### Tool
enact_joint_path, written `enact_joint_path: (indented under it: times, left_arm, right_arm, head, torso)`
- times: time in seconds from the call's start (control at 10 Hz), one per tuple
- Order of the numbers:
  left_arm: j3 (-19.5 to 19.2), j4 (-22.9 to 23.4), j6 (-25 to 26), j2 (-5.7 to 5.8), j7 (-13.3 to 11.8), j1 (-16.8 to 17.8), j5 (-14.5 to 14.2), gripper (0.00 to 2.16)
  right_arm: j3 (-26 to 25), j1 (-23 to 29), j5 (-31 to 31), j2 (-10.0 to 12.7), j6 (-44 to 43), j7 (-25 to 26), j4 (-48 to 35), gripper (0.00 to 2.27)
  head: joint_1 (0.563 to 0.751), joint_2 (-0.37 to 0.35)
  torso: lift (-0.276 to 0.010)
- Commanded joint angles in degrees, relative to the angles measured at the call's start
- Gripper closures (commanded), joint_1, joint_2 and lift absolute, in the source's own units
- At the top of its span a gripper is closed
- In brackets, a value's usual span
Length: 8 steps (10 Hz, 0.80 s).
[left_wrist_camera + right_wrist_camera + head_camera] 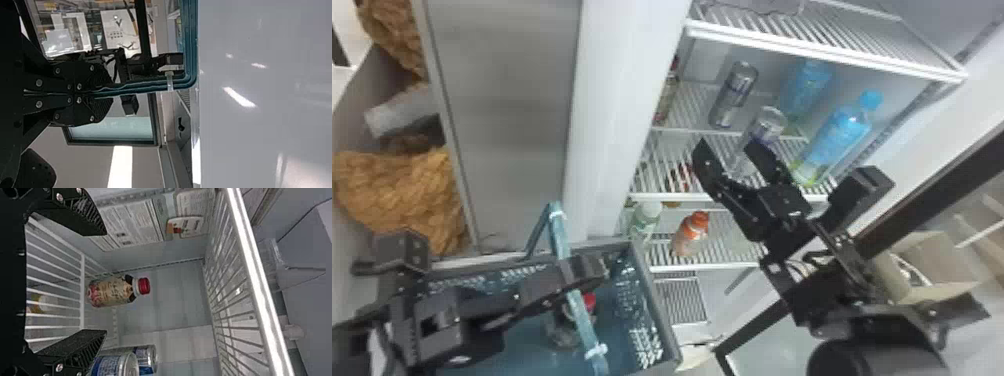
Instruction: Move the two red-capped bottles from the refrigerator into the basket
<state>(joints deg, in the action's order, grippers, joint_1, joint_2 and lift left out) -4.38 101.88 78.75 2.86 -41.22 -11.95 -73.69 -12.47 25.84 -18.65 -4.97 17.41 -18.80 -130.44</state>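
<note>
Right gripper (726, 146) spread wide, empty, at the refrigerator (604, 125) — head view — with a red-capped bottle (111, 291) upright at its ten o'clock. Toward eight, the left gripper (584, 272) pinches the handle (583, 320); toward seven, the other red-capped bottle (562, 332) sits inside the basket (659, 310).

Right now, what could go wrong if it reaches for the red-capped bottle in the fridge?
The right claw could nudge the cans beside one of its open fingers and tip them over.

Lifted too high, the bottle might bump the wire shelf above it.

The left claw grips the basket by its handle; if that slipped, the basket could tilt or drop.
</note>
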Motion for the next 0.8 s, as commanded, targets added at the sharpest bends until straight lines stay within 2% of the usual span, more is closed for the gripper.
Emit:
enact_joint_path:
  times: [0.0, 0.3, 0.7]
  left_arm:
    - [0.15, 0.0, 0.0, 0.13, 0.0, 0.14, 0.0, 1.2]
    - [0.73, 0.0, 0.0, 0.3, 0.0, 0.42, -0.23, 1.2]
    - [0.61, 0.0, 0.0, 0.57, 0.0, 0.56, -0.46, 1.2]
  right_arm:
    - [2.07, -3.21, 0.26, -0.22, -1.52, 0.43, 4.51, 0.13]
    - [6.53, -7.99, 1.05, -0.66, -3.21, 3.16, 9.71, 0.13]
    - [7.21, -12.21, 2.77, -0.66, -3.35, 6.15, 13.65, 0.13]
  head:
    - [0.695, -0.35]
    - [0.695, -0.34]
    - [0.695, -0.325]
  torso:
    - [0.0]
    - [0.0]
    - [0.0]
